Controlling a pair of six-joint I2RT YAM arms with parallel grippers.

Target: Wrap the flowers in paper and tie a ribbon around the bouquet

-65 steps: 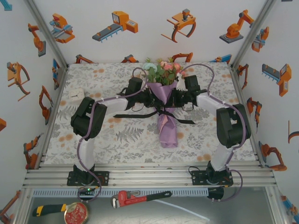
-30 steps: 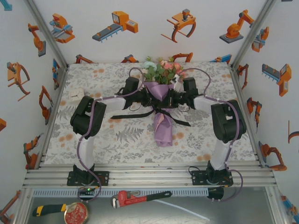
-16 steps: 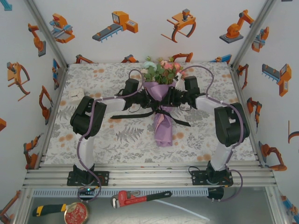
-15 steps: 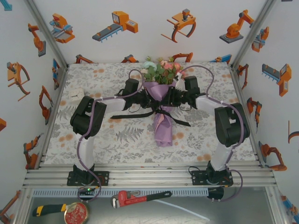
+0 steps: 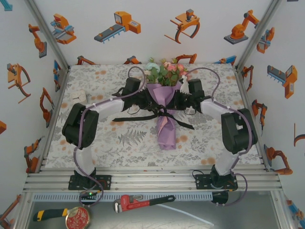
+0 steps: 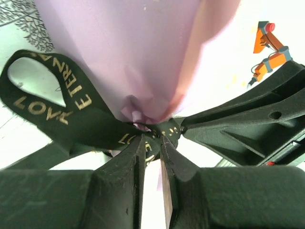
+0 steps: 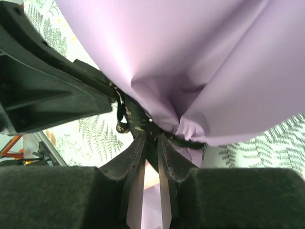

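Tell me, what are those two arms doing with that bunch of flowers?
Two robot arms are tying a bouquet lying on the table. Its flowers are already wrapped in lilac paper, and a black ribbon circles the waist, one loop formed. The left end effector and right end effector meet at the knot, fingers nearly closed; whether they pinch the ribbon is unclear.

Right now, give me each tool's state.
Left tool: narrow gap, tips at the ribbon; hold cannot be told.
Right tool: narrow gap, tips at the ribbon under the paper; hold cannot be told.
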